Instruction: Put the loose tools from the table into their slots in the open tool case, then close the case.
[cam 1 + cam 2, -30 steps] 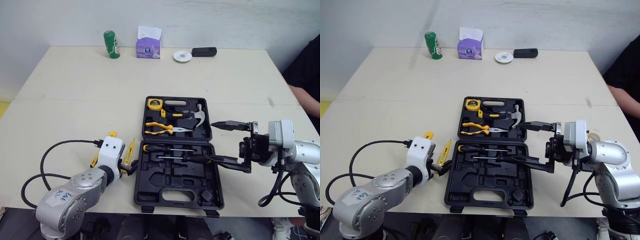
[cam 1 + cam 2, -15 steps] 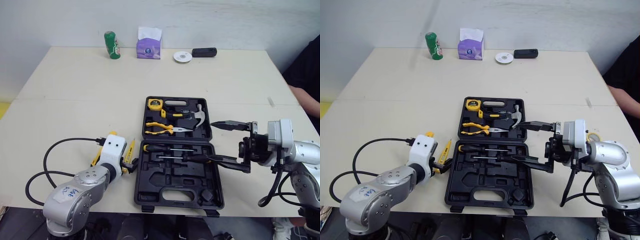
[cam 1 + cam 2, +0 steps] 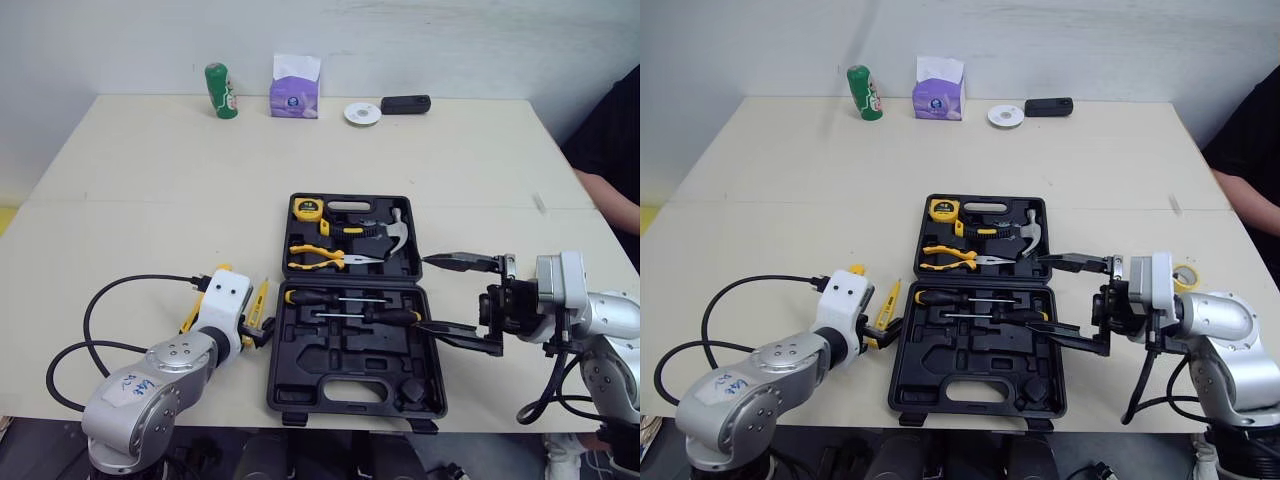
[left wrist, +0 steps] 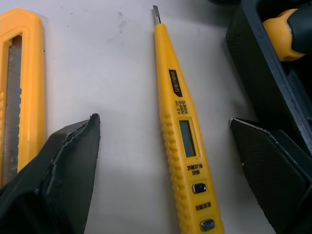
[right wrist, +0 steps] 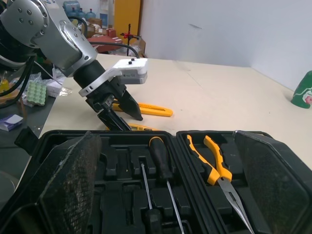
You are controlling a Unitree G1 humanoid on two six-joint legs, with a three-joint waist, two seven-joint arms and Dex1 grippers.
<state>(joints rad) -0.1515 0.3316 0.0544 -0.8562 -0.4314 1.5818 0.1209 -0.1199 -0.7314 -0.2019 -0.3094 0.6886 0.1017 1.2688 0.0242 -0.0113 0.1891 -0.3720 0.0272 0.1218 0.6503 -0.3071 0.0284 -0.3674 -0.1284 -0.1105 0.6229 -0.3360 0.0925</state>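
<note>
Slightly nearer me now, my right end effector (image 3: 420, 293) hovers spread wide at the tool case's (image 3: 350, 392) right edge. My left end effector (image 4: 163, 121), also spread, straddles the yellow tester pen (image 4: 183, 141) on the bench (image 3: 150, 200), between case and utility knife (image 4: 22, 87).

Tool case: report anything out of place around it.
Two yellow tools lie loose on the table left of the case, not stowed: a tester pen, straddled by the open left pincer, and a knife. Several slots sit empty.
</note>
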